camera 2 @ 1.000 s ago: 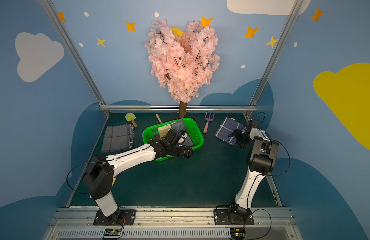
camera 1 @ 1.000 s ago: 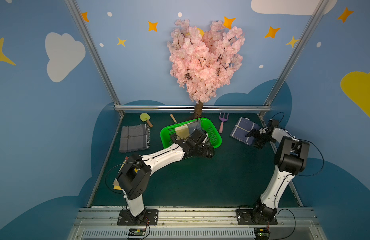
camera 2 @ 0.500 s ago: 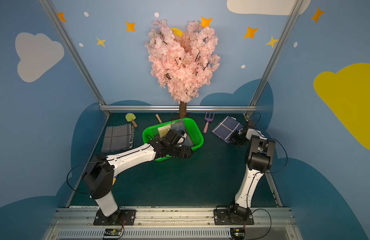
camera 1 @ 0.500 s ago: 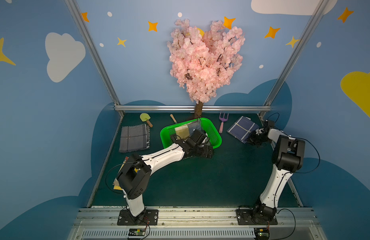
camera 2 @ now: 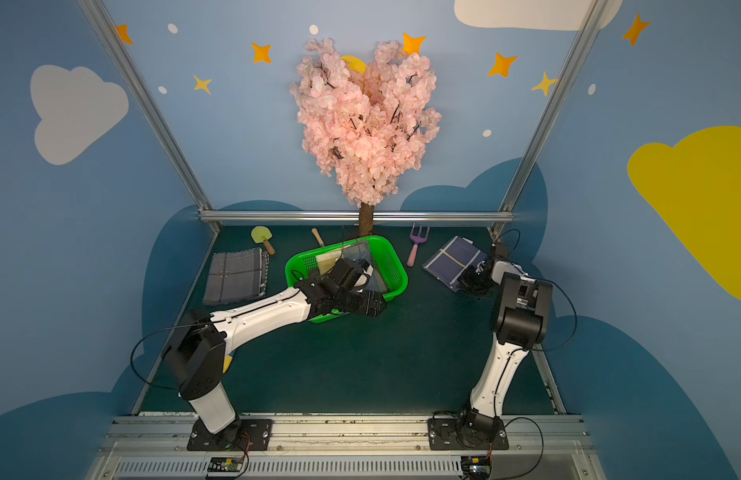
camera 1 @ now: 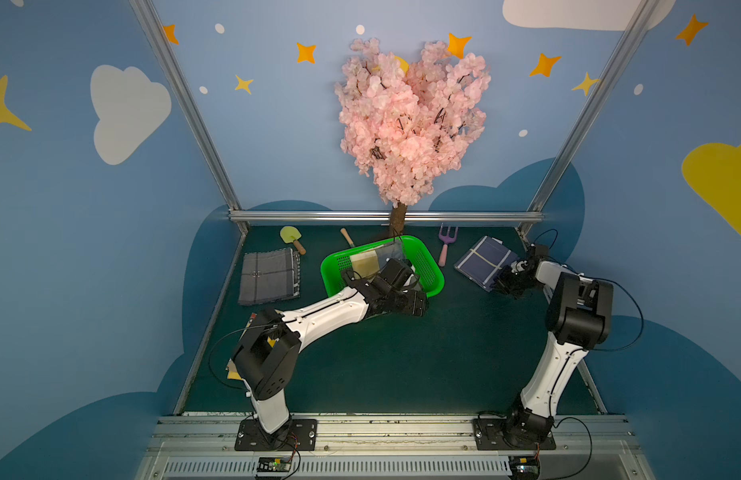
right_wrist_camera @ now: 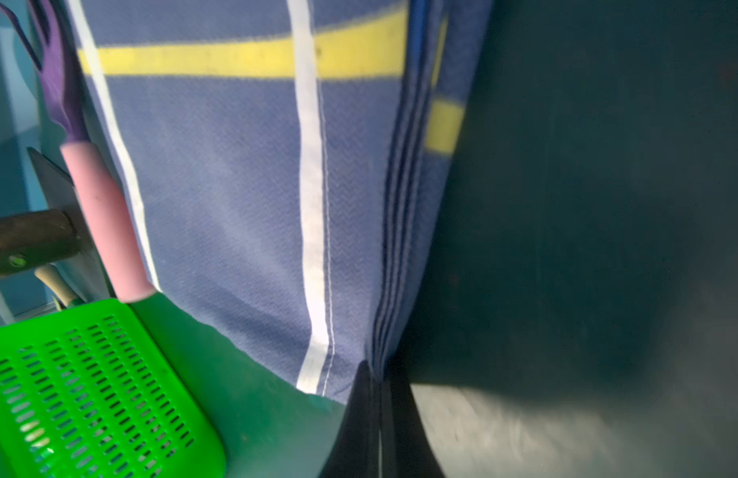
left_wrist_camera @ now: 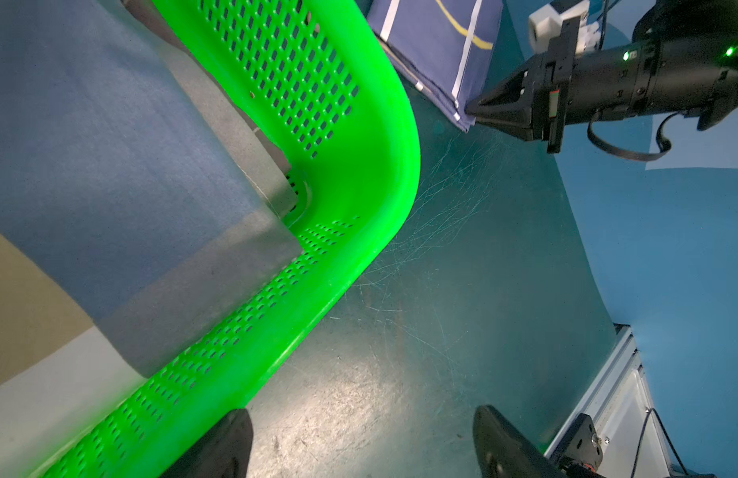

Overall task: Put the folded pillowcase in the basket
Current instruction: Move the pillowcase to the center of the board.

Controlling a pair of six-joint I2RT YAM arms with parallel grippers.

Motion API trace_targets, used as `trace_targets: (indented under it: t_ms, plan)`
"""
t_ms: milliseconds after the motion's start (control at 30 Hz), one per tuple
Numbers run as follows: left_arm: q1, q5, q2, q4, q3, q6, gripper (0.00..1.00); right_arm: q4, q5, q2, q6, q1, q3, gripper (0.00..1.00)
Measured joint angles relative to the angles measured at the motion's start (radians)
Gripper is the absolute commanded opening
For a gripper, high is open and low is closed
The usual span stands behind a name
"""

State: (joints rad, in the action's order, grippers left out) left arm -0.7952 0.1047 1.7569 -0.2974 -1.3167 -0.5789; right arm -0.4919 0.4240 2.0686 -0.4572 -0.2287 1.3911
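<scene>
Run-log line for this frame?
right gripper: shut on blue pillowcase edge | left gripper: open, beside basket | blue pillowcase: outside basket

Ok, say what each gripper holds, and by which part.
Right gripper is shut on the blue pillowcase, pinching a corner of its layered edge. Left gripper is open by the basket, holding nothing.

Staged robot-lab booth, painted sky walls (camera 1: pixel 277 124), aluminium frame (camera 1: pixel 381 216), fake blossom tree (camera 1: pixel 410 124) (garden set)

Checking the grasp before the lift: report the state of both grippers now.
Left gripper: open, holding nothing, beside the basket rim.
Right gripper: shut on the folded pillowcase at its corner.
</scene>
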Motion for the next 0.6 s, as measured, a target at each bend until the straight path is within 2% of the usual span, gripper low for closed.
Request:
trace_targets:
  t_ms: [200,233,267,400,600]
  plan:
    - [-0.068,0.019,0.002,0.027,0.018,-0.037,0.89,-0.032,-0.015,-0.185,0.01,0.008,-0.206,0.0]
    - [-0.091,0.026,0.01,0.038,0.018,-0.048,0.98,-0.037,-0.015,-0.223,0.012,0.009,-0.243,0.0]
    - [-0.112,0.032,0.023,0.051,0.018,-0.061,1.0,-0.045,-0.015,-0.256,0.014,0.009,-0.275,0.0]
    - [-0.166,0.073,0.089,0.124,0.038,-0.11,1.0,-0.063,-0.009,-0.363,0.021,0.009,-0.373,0.0]
    - [-0.167,0.135,0.192,0.254,0.085,-0.216,1.0,-0.105,0.026,-0.513,0.021,0.011,-0.476,0.0]
